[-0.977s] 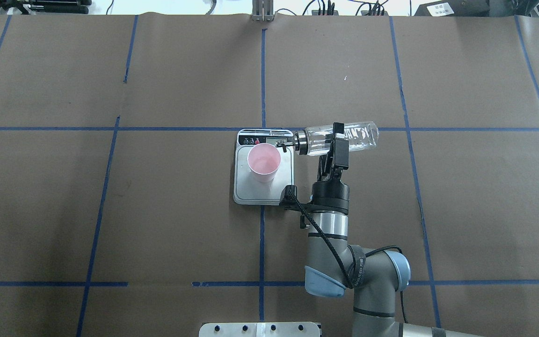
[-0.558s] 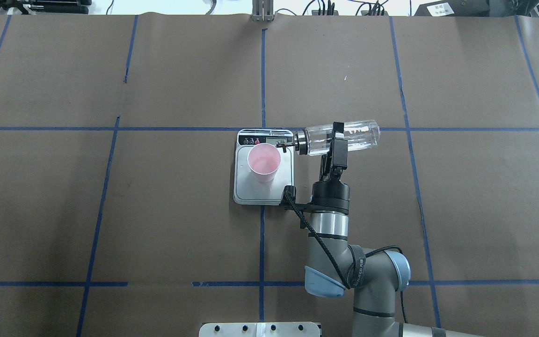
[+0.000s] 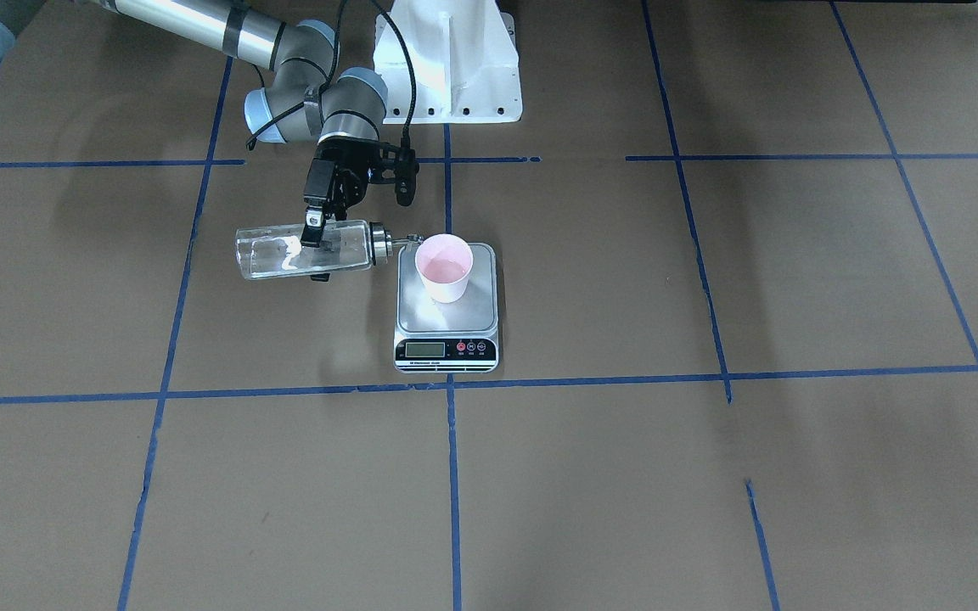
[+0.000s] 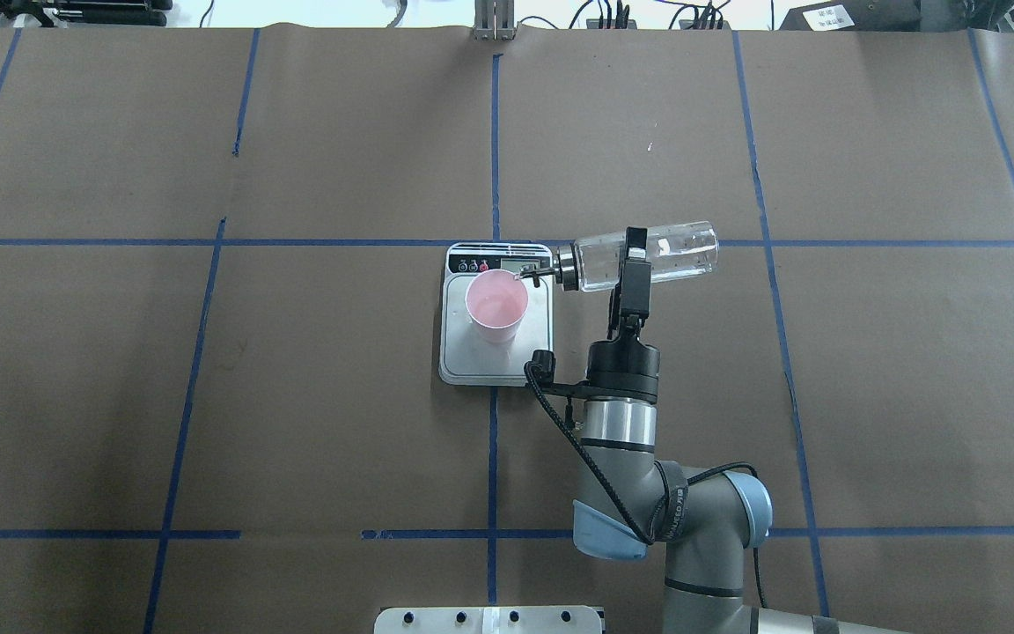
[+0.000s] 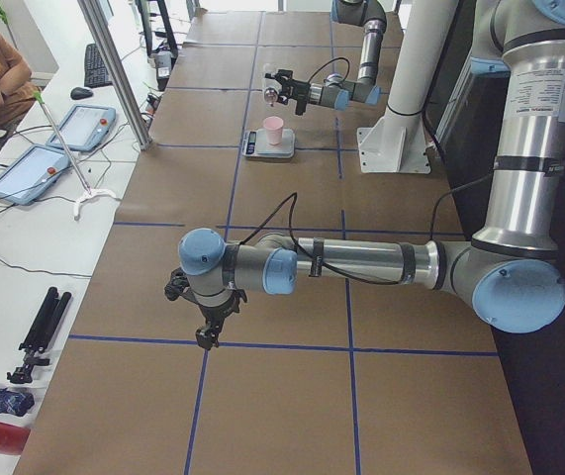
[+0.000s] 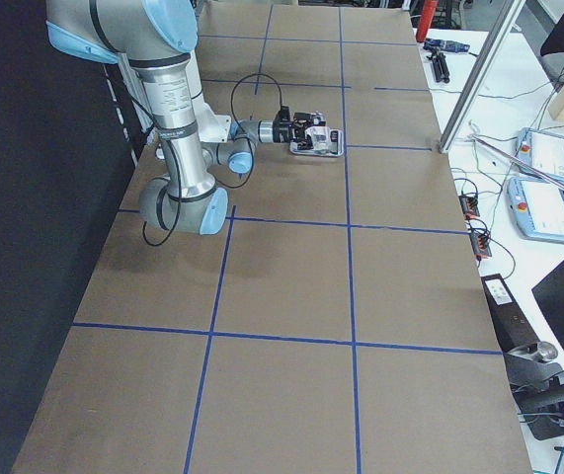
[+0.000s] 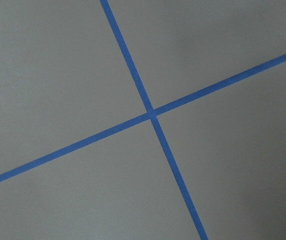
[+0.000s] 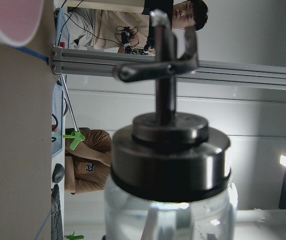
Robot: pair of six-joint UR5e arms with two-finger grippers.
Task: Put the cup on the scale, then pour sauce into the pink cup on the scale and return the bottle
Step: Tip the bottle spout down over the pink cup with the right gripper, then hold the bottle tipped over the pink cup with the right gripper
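While the right gripper (image 4: 633,260) clamps it, the bottle (image 4: 679,255) lies sideways just beside the scale (image 4: 489,361). Its spout (image 4: 532,274) meets the rim of the cup (image 4: 496,304) standing there.

Scale (image 3: 463,316) digits too small

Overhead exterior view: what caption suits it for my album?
Right gripper holds a clear bottle sideways, spout at the rim of the pink cup on the scale.

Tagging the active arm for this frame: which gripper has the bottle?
The right gripper: it is shut on the bottle, tipped sideways with its spout at the cup's rim. The left gripper hangs far from the scale.
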